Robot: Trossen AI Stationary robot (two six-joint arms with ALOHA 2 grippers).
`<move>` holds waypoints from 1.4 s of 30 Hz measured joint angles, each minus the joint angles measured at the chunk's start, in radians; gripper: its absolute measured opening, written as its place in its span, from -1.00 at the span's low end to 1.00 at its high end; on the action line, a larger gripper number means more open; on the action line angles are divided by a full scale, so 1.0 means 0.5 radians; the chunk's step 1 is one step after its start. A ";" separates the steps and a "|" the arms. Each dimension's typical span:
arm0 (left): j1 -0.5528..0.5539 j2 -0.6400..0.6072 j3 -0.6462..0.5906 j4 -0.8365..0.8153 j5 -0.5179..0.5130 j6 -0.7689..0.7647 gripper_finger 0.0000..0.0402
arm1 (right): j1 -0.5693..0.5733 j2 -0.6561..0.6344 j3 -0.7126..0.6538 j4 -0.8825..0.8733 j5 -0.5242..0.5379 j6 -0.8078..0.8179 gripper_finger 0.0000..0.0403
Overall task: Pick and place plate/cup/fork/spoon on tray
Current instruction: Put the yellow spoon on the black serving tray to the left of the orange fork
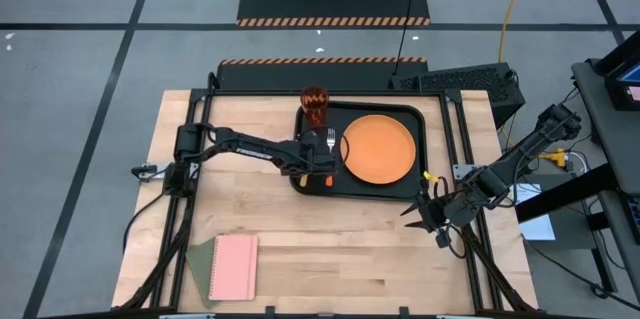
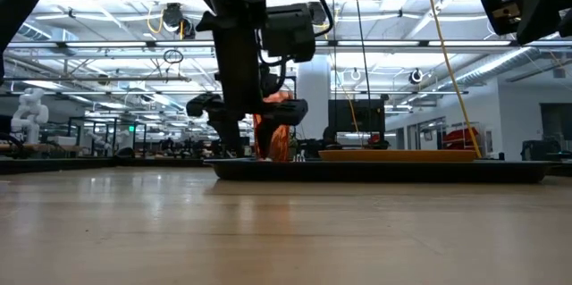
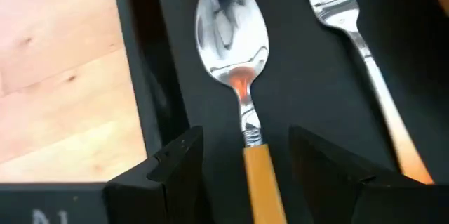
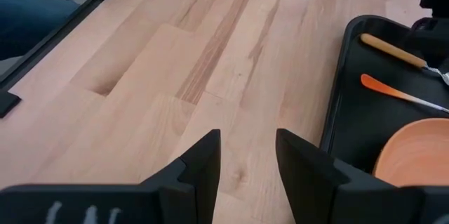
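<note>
On the black tray, near the far middle of the wooden table: 1 plate, 1 cup, 1 fork, 1 spoon. So 4 pieces of tableware, all inside the rim.

1 orange plate, lying flat in the right half of the tray. 1 amber cup, standing upright at the far left corner of the tray. 1 fork and 1 spoon, lying side by side on the tray's left part, between the tray's left rim and the plate, both with the metal ends toward the cup. In the left wrist view, spoon bowl face up, yellow-orange handle running back between the 2 dark fingers; fork just beside it, nearer the plate.

Left gripper low over the left part of the tray, directly above the spoon handle, fingers spread apart on either side of the handle and not pressing it.

Right gripper over bare wood just off the tray's near right corner, fingers spread with a gap between them, holding nothing. From there visible: tray corner, both handles and the plate edge.

1 pink notebook flat at the near left of the table, on a green sheet, well apart from the tray.
</note>
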 joint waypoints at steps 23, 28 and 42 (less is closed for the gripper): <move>0.057 0.111 0.004 0.106 0.164 0.020 -0.49 | 0.000 0.000 0.000 0.101 0.016 -0.019 -0.35; 0.062 0.111 0.003 0.105 0.165 -0.022 -0.65 | 0.000 0.000 0.000 0.100 0.012 -0.017 -0.35; 0.123 0.115 0.033 0.137 0.150 -0.165 -0.67 | 0.000 0.000 0.000 0.100 0.010 -0.029 -0.35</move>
